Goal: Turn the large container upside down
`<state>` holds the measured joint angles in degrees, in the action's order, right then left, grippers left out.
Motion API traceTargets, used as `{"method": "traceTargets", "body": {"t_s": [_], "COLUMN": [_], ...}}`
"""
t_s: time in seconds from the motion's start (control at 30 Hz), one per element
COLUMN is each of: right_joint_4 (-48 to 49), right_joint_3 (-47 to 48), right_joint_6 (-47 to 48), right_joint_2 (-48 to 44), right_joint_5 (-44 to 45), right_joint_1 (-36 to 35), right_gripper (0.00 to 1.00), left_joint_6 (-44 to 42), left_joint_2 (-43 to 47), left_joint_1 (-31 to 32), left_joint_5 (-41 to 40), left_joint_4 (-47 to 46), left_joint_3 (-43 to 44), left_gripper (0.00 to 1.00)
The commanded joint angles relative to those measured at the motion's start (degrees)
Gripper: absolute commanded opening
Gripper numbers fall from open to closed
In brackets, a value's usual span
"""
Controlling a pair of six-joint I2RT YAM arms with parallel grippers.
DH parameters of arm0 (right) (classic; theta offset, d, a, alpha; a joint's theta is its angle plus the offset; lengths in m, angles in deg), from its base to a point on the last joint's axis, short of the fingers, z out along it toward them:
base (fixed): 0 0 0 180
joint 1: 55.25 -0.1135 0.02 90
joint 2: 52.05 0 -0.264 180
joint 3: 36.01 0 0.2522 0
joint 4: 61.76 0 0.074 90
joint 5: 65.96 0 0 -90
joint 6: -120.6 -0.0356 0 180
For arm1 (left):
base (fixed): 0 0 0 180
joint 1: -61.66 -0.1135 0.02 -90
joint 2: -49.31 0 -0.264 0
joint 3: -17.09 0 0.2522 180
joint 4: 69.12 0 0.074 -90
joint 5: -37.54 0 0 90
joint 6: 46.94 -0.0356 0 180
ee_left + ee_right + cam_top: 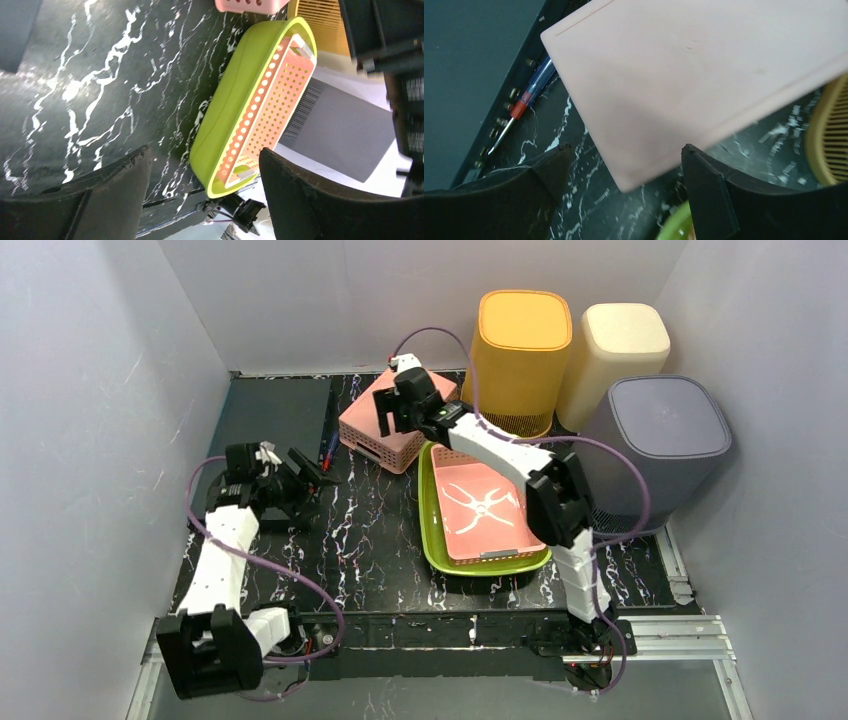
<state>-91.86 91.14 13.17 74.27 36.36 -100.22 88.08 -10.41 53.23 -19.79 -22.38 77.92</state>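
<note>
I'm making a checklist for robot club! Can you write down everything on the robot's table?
Surface: black marbled table.
Job's things: pink basket bottom up; green tray holding a perforated pink insert, open side up.
Clutter: screwdriver beside the pink basket.
Grippers: left gripper open, empty; right gripper open above the pink basket.
Cables: purple cables along both arms.
Surroundings: orange bin, cream bin, grey bin behind; pale walls.

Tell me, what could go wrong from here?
The open right gripper hangs over the upside-down pink perforated plastic basket, beside the tall orange bin: a swing might bump it. A blue-and-red screwdriver lies by that basket; nudging could roll it. Flipping the lime-green plastic tray could dump its pink insert.
</note>
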Motion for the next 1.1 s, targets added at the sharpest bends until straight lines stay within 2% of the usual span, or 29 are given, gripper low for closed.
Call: {"method": "traceTargets", "body": {"t_s": [0.0, 0.17, 0.33, 0.7, 0.83, 1.07], "right_joint_4": [3.6, 3.6, -0.2, 3.6, 3.4, 1.0], "right_joint_3": [-8.6, -15.2, -15.1, -29.4, -32.8, -37.9], "right_joint_6": [3.8, 3.6, 2.7, -1.0, -2.9, -3.0], "right_joint_2": [-10.8, -14.2, -14.3, -26.3, -30.0, -37.2], "right_joint_5": [-1.8, -1.8, -2.0, -7.7, -8.7, -8.0], "right_joint_1": [2.4, 3.9, 5.4, 5.4, 5.4, 5.3], "right_gripper": [0.88, 0.88, 0.88, 0.89, 0.89, 0.89], "left_joint_6": [5.5, 7.7, 11.6, 16.2, 14.7, 6.6], "left_joint_2": [-7.6, -21.2, -35.3, -48.4, -52.1, -60.8], "left_joint_1": [3.2, 5.6, 9.8, 12.2, 12.3, 12.1], "left_joint_5": [-1.4, -4.2, -3.9, -5.7, -8.0, -11.9], "left_joint_4": [-10.8, -16.0, -19.1, -22.6, -21.0, -10.5], "left_joint_3": [5.1, 15.0, 25.3, 33.1, 37.2, 51.9], "left_gripper": [0.75, 0.75, 0.74, 0.72, 0.70, 0.69]}}
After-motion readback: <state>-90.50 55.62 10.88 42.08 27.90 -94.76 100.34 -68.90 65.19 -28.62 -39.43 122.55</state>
